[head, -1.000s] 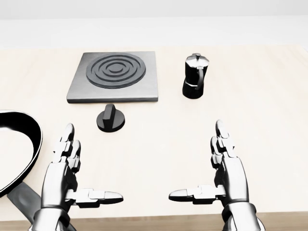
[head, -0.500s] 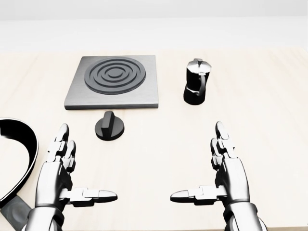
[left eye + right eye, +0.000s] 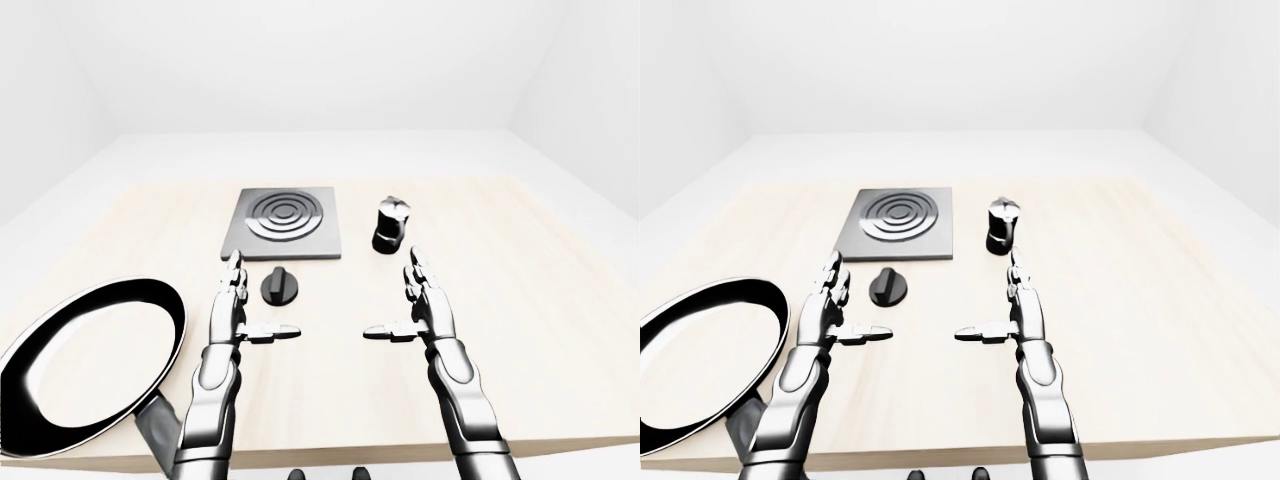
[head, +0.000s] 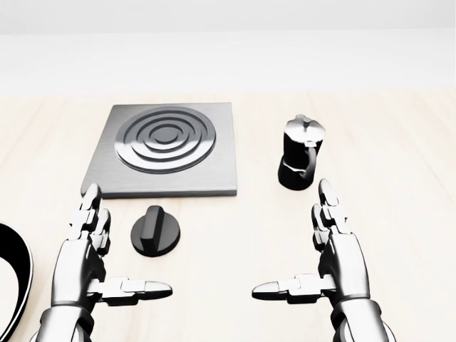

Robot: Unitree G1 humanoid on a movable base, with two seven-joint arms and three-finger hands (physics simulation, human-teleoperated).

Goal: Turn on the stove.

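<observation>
The stove (image 4: 167,146) is a grey square plate with dark concentric rings, upper left of centre in the head view. Its black round knob (image 4: 155,230) with a raised bar lies on the table just below the plate. My left hand (image 4: 107,260) is open, fingers up and thumb pointing right, just left of the knob and apart from it. My right hand (image 4: 313,260) is open and empty at the lower right, well right of the knob.
A black and silver moka pot (image 4: 301,153) stands right of the stove, just above my right fingertips. A large black frying pan (image 3: 90,365) lies at the table's lower left. The wooden table (image 4: 399,178) ends in an edge near the bottom of the left-eye view.
The whole picture has shifted: stove, knob and pot sit lower and larger, and the pan has slid off to the left, so the camera moved. The hands keep their open pose.
</observation>
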